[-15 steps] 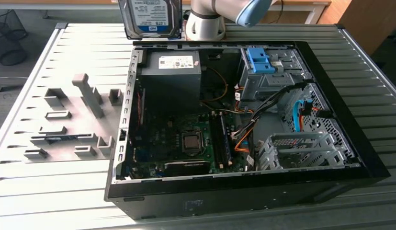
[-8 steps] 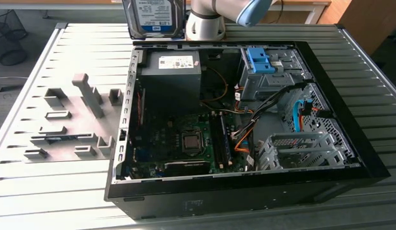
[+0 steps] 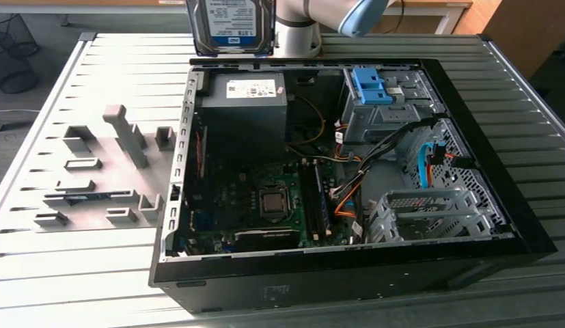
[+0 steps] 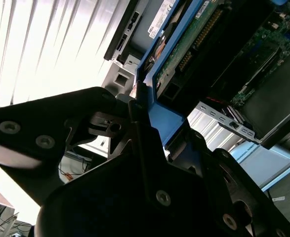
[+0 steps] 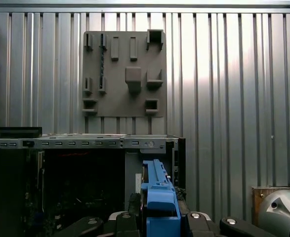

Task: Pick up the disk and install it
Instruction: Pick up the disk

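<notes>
One disk (image 3: 229,26) was counted. One open computer case (image 3: 355,280) was counted on one ribbed desk (image 3: 82,273), and one grey holder plate (image 3: 95,147) was counted on that same desk. Inside the case, one grey power supply (image 3: 246,113), one blue bracket (image 3: 371,85) and one processor socket (image 3: 273,201) were counted. Two metal cages were counted: a cage under the bracket (image 3: 378,119) and a perforated cage (image 3: 428,212). One robot arm (image 3: 296,31) was counted.

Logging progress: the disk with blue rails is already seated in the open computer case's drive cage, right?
Not seated. The exterior view shows the disk with blue rails held upright outside the open computer case, beside the arm.
</notes>
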